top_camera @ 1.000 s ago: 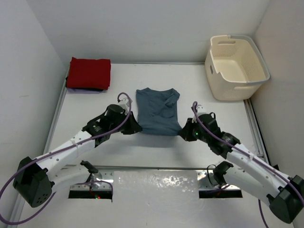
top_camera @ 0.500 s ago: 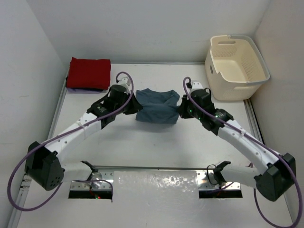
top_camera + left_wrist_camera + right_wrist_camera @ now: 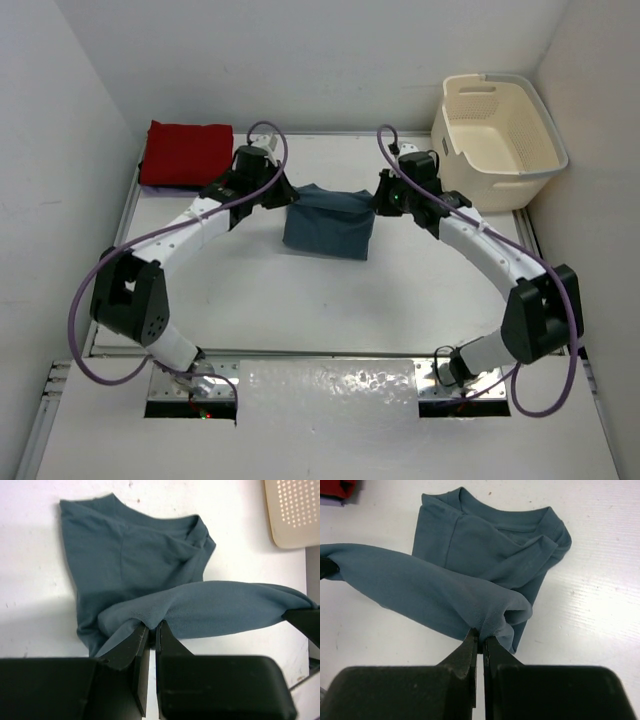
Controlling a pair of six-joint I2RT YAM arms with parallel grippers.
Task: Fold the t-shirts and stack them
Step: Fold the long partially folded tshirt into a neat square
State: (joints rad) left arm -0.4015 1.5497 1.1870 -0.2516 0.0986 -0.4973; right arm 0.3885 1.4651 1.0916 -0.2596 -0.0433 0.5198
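Note:
The teal blue t-shirt (image 3: 328, 222) lies mid-table, its near hem lifted and carried over toward its collar end. My left gripper (image 3: 290, 196) is shut on the hem's left corner (image 3: 145, 617). My right gripper (image 3: 377, 200) is shut on the hem's right corner (image 3: 487, 620). The raised hem stretches between the two grippers above the collar part (image 3: 510, 525), which stays flat on the table. A folded red t-shirt (image 3: 187, 153) tops a stack at the far left, with a sliver of lavender (image 3: 332, 501) showing under it.
A cream laundry basket (image 3: 497, 140) stands at the far right corner, close to my right arm. White walls close in the table at the back and on both sides. A metal rail runs along the near edge (image 3: 330, 353).
Both grippers have carried the teal shirt's near hem away from the arm bases toward the collar, folding the shirt roughly in half. Both arms now reach much further out.

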